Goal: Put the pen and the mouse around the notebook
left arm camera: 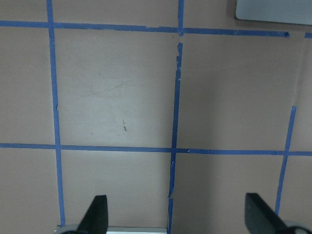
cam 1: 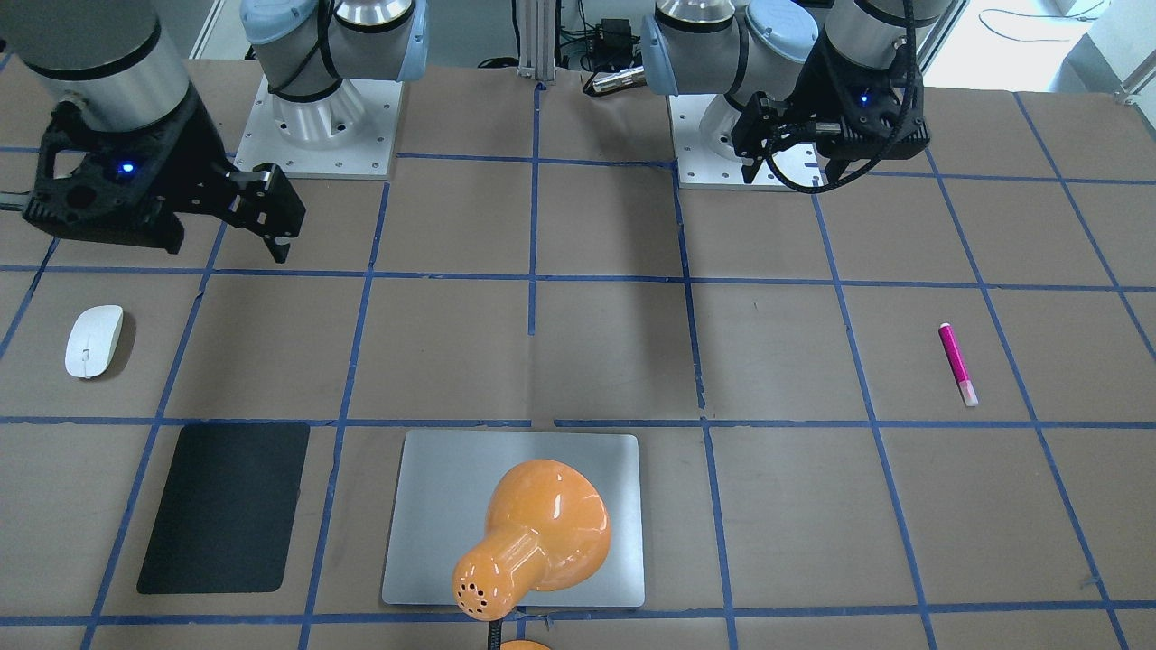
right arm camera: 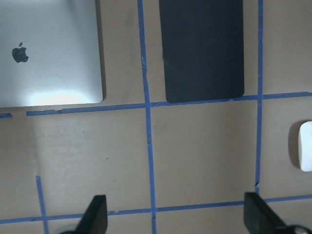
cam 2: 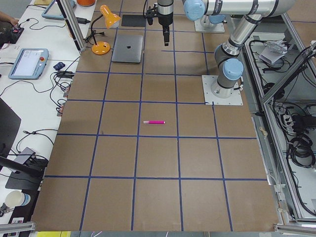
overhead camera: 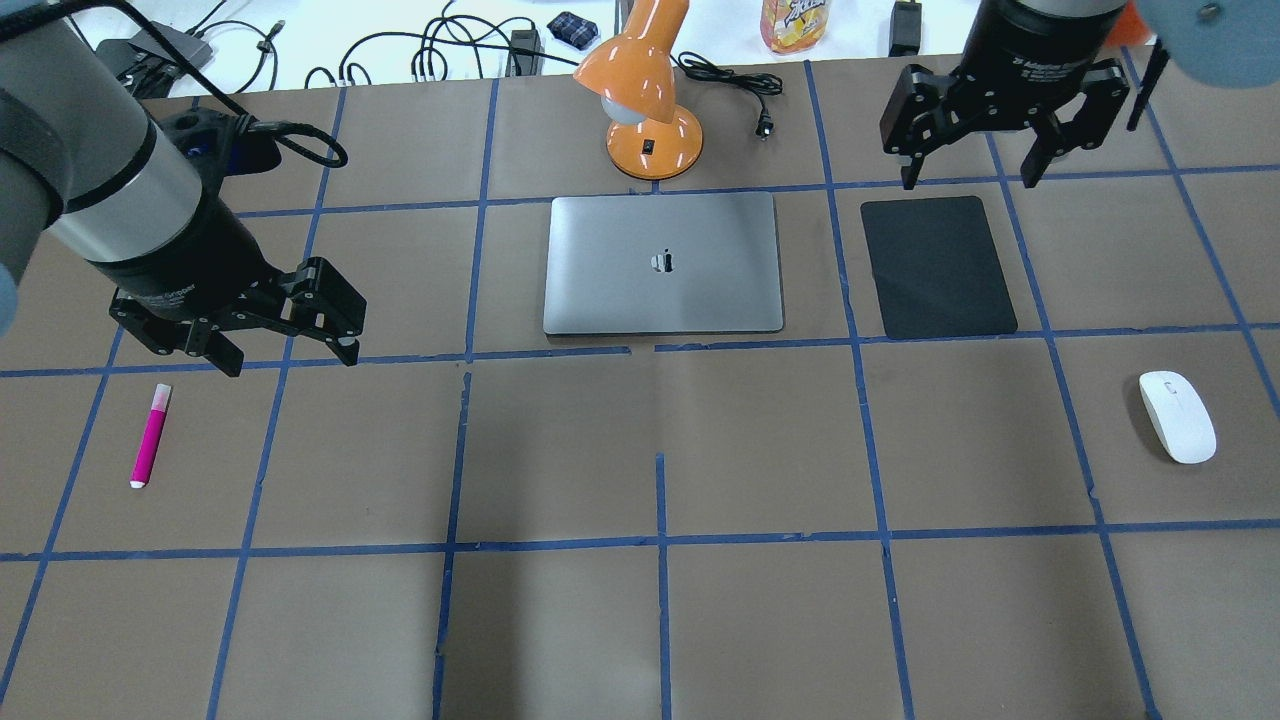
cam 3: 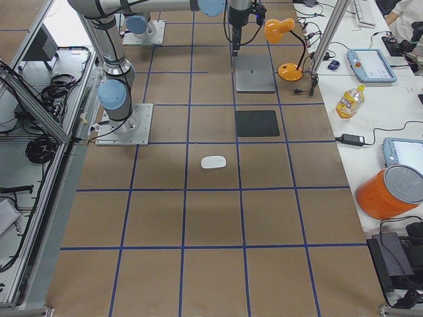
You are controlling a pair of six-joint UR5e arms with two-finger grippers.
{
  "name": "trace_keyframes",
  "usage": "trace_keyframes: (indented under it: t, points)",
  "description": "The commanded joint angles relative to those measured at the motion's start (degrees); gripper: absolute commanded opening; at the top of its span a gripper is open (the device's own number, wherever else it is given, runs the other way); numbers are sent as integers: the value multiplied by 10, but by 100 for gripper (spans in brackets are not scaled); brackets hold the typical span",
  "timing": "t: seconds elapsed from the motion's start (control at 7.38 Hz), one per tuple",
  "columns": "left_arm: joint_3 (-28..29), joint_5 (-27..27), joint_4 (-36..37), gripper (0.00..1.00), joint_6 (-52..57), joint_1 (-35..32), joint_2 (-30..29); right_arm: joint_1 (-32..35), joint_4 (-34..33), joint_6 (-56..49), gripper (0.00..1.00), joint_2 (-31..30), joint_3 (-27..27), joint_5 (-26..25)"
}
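The magenta pen (overhead camera: 152, 435) lies on the brown table at the left, its pale cap end pointing away from me. My left gripper (overhead camera: 288, 360) hovers open and empty well to the right of the pen and nearer me. At the right side rests the white mouse (overhead camera: 1178, 416). My right gripper (overhead camera: 968, 180) hangs open and empty above the bare table on the near side of the black mat, to the left of the mouse and nearer me. The silver notebook (overhead camera: 662, 262) lies flat at the table's far middle. In the right wrist view the notebook (right arm camera: 48, 53) and the mouse's edge (right arm camera: 306, 152) show.
A black mat (overhead camera: 937, 266) lies to the right of the notebook. An orange desk lamp (overhead camera: 645, 90) stands just behind the notebook, its cord trailing right. Blue tape lines grid the brown table. Cables and a bottle sit beyond the far edge.
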Motion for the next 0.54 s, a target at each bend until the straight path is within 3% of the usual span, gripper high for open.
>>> trace_keyframes:
  t: [0.0,0.41]
  points:
    - [-3,6,1,100,7,1,4,-135,-4,-189,100,4,10,1]
    - [-3,5,1,100,9,12,3,-244,-90,-332,100,36,77,-7]
